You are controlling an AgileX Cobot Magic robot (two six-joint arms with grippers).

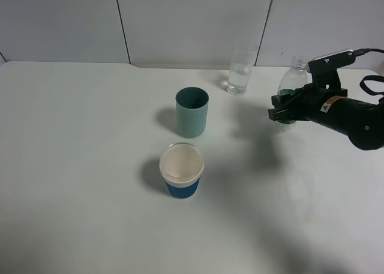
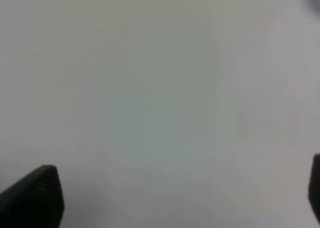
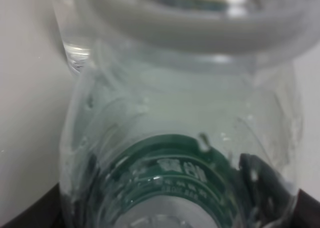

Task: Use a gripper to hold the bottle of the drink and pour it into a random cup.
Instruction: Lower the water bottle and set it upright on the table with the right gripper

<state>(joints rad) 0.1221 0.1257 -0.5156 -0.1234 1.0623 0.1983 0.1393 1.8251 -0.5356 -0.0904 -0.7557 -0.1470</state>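
The right gripper [image 1: 281, 112] was clamped on the upright bottle [image 1: 292, 82] at its green label, near the table's right rear, with the glass [image 1: 240, 70] just to its left and slightly farther back.

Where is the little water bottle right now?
In the high view, the water bottle is at the far right of the table, clamped in the right gripper, just right of the tall clear glass.
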